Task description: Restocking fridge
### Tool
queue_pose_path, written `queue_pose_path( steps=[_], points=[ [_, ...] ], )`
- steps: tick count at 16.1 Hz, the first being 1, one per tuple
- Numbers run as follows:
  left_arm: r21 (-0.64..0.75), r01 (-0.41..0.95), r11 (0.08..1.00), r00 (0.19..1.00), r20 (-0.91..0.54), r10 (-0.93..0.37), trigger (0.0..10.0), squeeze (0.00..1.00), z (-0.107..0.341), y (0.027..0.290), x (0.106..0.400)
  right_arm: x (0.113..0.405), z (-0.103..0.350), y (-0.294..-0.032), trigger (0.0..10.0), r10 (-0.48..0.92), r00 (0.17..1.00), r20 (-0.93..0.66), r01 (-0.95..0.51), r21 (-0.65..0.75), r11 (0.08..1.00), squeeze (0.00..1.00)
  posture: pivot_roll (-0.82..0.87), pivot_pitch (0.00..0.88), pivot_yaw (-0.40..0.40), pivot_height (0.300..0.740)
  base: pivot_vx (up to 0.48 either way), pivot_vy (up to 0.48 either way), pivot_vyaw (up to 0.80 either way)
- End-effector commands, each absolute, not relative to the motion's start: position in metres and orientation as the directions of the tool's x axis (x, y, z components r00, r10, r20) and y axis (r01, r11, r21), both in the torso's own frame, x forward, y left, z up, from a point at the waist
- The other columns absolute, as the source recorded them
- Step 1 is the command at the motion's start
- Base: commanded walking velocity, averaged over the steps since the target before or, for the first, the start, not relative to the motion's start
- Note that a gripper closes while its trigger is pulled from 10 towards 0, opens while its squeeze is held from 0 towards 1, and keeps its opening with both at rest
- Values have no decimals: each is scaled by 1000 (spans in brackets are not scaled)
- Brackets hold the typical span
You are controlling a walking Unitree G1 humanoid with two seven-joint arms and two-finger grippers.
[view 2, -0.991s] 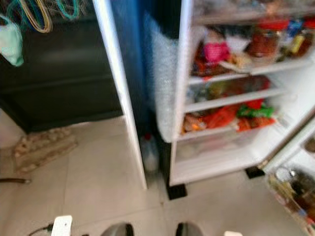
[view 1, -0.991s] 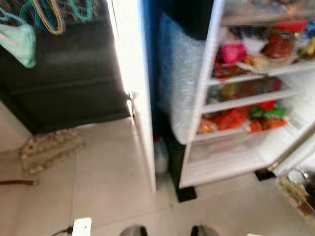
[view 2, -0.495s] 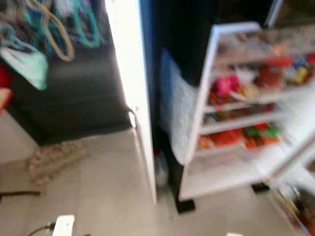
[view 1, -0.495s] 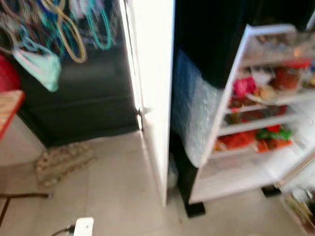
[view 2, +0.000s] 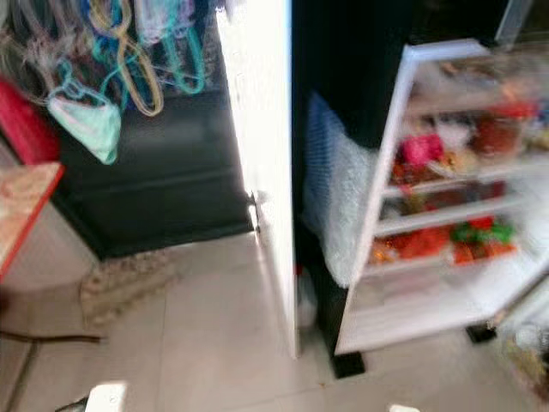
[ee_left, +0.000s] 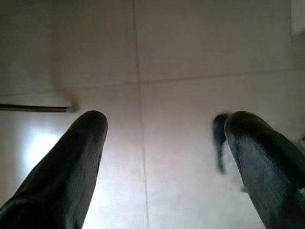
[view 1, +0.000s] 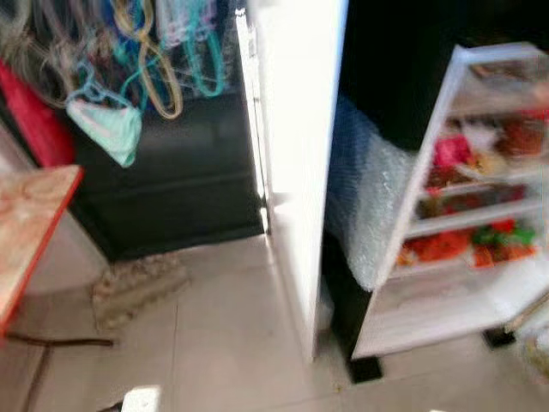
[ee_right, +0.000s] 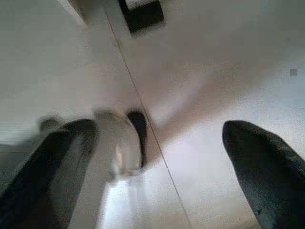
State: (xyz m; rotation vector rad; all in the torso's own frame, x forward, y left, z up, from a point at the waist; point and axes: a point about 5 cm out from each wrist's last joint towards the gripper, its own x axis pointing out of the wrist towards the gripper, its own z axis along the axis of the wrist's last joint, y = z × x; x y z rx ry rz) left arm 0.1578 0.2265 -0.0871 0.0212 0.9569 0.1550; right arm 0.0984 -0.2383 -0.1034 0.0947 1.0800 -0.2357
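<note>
Left gripper (ee_left: 162, 143) spread over floor, fridge (view 1: 446, 197) well apart

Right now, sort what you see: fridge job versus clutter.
Job: fridge, open; food on its shelves; left gripper and right gripper, both open and empty above the floor.

Clutter: hangers, table, floor mat.

Head views blurred — goods on the fridge shelves (view 1: 467, 202) read as red, pink and green smears, unidentifiable. Fridge (view 2: 446, 197) cut off right; orange table (view 1: 30, 227) cut off left.
</note>
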Motion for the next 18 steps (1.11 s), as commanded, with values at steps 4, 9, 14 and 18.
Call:
queue_pose_path(
  steps=[4, 9, 14, 18],
  points=[
    [114, -113, 987, 543, -825, 157, 10000, 0, -89, 234, 150, 107, -103, -232, 10000, -131, 464, -876, 240, -18, 970, 0, -84, 14, 56, 740, 0, 0, -781],
    [114, -113, 987, 543, -825, 157, 10000, 0, -89, 234, 150, 107, -103, -232, 10000, -131, 464, -876, 240, -18, 970, 0, -84, 14, 56, 740, 0, 0, -781],
    [120, -109, 987, 559, -813, 161, 10000, 0, -85, 226, 165, 110, -102, -233, 10000, -139, 469, -872, 254, -17, 967, 0, -87, 21, 64, 740, 0, 0, -779],
    [124, -101, 987, 559, -814, 160, 10000, 0, -85, 224, 167, 110, -102, -233, 10000, -145, 474, -868, 258, -21, 966, 0, -92, 20, 65, 740, 0, 0, -777]
  ],
)
